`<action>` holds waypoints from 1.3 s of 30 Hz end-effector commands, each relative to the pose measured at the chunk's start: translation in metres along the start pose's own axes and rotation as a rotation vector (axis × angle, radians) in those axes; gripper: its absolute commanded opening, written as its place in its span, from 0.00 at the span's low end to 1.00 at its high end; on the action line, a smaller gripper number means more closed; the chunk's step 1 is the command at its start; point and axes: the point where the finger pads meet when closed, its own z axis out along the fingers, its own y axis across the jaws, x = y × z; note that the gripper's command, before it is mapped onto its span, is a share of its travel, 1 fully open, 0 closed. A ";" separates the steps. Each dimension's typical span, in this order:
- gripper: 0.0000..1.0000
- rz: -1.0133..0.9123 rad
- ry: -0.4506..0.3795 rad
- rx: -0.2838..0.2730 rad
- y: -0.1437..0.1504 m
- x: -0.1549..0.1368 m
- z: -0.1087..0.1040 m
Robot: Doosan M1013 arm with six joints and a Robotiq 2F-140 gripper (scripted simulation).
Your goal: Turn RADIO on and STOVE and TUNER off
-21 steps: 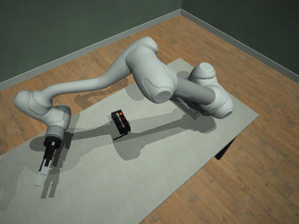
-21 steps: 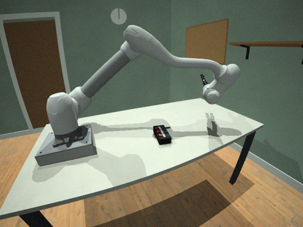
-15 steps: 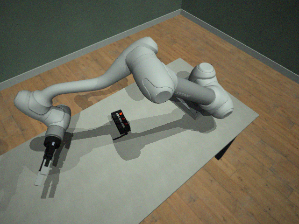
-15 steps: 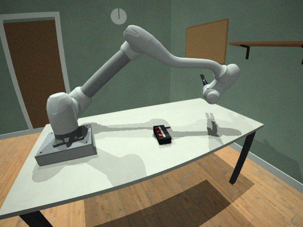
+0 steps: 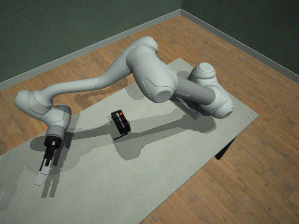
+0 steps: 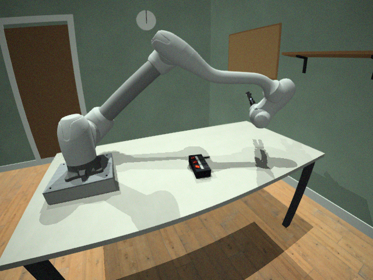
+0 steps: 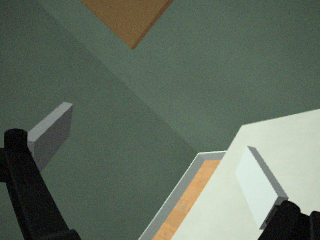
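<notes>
Gripper (image 5: 43,172) jaws wide open, nothing held, raised above the table (image 5: 168,154) well left of the black power strip (image 5: 120,121), which lies flat mid-table, red switches up.

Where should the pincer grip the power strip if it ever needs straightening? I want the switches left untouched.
Grip the power strip across its narrow width, on the long black side walls, coming straight down from above. It lies flat with switches facing up, so its sides are free. The open pincer is far away from it.
</notes>
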 end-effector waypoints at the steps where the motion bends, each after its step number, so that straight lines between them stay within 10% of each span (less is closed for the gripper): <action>1: 1.00 -0.001 -0.007 -0.026 -0.001 -0.006 -0.009; 10: 1.00 -0.014 -0.090 -0.317 -0.011 -0.079 -0.114; 13: 1.00 -0.014 -0.090 -0.317 -0.011 -0.079 -0.114; 15: 1.00 -0.020 -0.132 -0.467 -0.016 -0.115 -0.168; 25: 1.00 -0.033 -0.206 -0.739 -0.026 -0.180 -0.265; 28: 1.00 -0.041 -0.257 -0.922 -0.031 -0.221 -0.326; 39: 1.00 -0.055 -0.328 -1.181 -0.041 -0.286 -0.425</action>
